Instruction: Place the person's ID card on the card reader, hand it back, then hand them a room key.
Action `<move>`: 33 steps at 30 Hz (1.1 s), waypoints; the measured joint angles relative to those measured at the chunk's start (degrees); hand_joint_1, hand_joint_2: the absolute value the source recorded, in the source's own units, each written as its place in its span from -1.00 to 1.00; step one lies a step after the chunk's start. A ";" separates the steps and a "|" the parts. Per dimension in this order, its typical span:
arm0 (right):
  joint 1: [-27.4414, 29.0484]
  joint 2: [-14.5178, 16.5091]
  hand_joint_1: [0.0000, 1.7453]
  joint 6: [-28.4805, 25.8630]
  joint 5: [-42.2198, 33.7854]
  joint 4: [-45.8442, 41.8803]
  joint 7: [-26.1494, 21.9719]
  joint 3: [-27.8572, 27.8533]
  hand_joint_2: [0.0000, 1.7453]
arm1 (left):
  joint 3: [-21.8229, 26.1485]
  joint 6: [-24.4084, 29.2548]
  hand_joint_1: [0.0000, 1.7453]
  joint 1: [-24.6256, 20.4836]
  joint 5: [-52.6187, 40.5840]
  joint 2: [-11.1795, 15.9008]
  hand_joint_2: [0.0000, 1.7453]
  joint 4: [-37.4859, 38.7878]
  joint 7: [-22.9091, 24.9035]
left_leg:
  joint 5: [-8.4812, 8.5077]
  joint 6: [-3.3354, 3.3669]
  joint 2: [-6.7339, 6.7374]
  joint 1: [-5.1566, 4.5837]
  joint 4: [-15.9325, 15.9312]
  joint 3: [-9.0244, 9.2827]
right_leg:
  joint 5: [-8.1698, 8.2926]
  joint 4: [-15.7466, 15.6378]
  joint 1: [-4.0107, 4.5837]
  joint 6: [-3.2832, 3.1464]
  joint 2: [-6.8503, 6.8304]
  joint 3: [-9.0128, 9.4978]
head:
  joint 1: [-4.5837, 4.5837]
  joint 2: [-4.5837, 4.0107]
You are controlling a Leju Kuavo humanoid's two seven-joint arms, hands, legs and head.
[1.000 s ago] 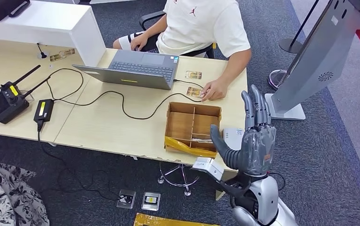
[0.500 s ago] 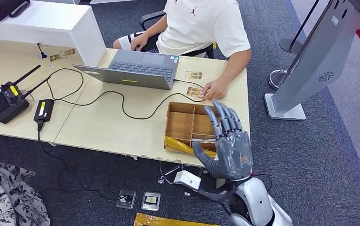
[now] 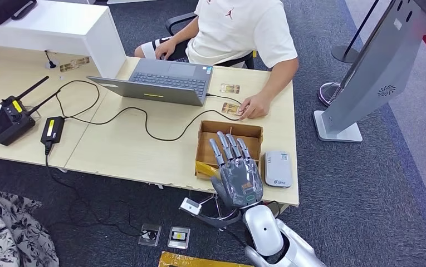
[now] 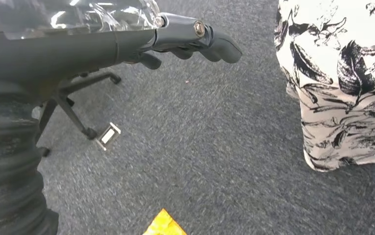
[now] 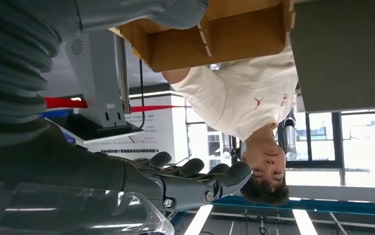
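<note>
Nothing done yet: my right hand (image 3: 237, 177), fingers spread and empty, hovers over the wooden box (image 3: 230, 131); the ID card (image 3: 230, 108) lies beyond it, under the person's hand (image 3: 253, 106).

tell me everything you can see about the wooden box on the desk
The wooden box is a shallow open-topped tray of light brown board, split by thin dividers into compartments. It sits flat near the desk's front edge, left of a small grey card reader. Yellow tape runs along its near wall. The robot's right hand, fingers spread, hovers over its near half, hiding what is inside. A black cable passes its far left corner.
</note>
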 joint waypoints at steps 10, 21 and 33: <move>-1.32 1.04 -1.00 -0.22 1.37 3.05 0.87 0.45 1.00 | 0.01 0.00 -1.00 0.29 0.45 -0.02 1.00 0.52 0.25 | 0.00 0.00 -0.02 0.01 0.00 0.01 | 0.00 0.01 0.01 0.00 0.00 0.00 | -0.02 0.00; -1.56 3.16 -1.00 -0.72 1.21 6.19 -0.13 0.29 1.00 | -0.01 0.00 -1.00 0.31 -3.01 0.01 1.00 0.46 4.15 | 0.00 0.00 -0.01 0.01 0.00 0.01 | 0.00 0.01 0.01 0.00 0.02 -0.01 | -0.01 0.00; -1.91 5.47 -1.00 -0.08 0.19 11.11 -1.51 0.08 1.00 | 0.01 0.00 -1.00 0.14 -8.45 0.00 1.00 0.42 8.72 | 0.00 0.00 -0.01 0.01 0.00 0.03 | 0.00 0.01 0.01 0.00 0.02 0.00 | 0.00 0.00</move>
